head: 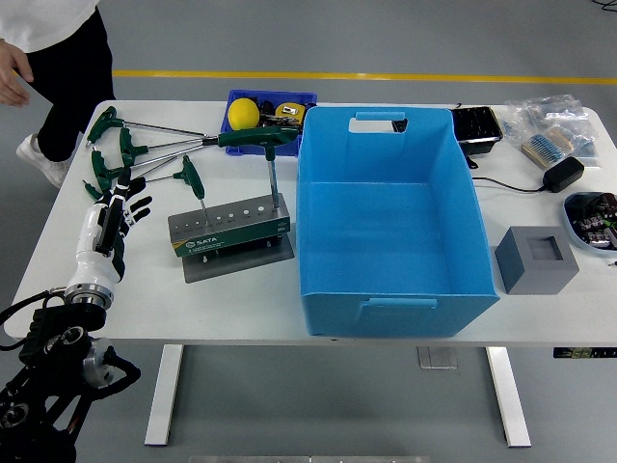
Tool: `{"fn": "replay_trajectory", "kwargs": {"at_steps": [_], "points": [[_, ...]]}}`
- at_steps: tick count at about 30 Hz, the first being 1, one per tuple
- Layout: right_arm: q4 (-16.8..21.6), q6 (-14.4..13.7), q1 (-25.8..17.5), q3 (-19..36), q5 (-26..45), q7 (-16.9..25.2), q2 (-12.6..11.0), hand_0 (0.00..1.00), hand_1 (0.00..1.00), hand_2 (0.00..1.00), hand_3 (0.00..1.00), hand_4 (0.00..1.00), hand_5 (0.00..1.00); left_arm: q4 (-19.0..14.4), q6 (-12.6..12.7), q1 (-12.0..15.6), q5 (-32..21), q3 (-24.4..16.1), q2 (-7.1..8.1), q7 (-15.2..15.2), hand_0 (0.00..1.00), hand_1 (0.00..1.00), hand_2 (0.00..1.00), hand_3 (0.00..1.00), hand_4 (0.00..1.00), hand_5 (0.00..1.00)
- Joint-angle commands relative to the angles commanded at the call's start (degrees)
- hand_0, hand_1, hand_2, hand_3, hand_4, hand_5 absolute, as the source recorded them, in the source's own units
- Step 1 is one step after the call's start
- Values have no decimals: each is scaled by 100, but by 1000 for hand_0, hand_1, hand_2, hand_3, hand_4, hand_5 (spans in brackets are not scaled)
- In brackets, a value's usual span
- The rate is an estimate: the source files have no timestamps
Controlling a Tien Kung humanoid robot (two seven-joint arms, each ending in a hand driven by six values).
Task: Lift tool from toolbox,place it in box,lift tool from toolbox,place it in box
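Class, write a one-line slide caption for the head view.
Robot's left hand hovers open beside the tool stand; big blue box sits empty.

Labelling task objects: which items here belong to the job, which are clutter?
Job: green-handled T-wrenches; grey SATA tool stand; large blue plastic box; left hand.
Clutter: small blue bin holding a yellow ball; grey foam block; black adapter.
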Motion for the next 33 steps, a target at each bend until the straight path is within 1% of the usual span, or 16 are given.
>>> {"fn": "replay_trajectory", "kwargs": {"at_steps": [9, 18, 33], "points": [[11, 11, 35, -54, 76, 22, -16, 723, 750, 786, 618, 852, 774, 12, -2, 5, -8, 6, -4, -10, 769, 772, 832, 715, 961, 870], [5, 23, 38, -51, 31, 17, -24, 723, 750, 786, 618, 851, 773, 4, 5, -20, -19, 1, -1, -52, 768, 773, 832, 716, 961, 867], [19, 53, 54, -25, -135, -13, -38, 722, 750, 786, 620, 852, 773, 38, -21, -7, -17, 82, 11, -33, 770, 775, 836, 718, 962, 859]]}}
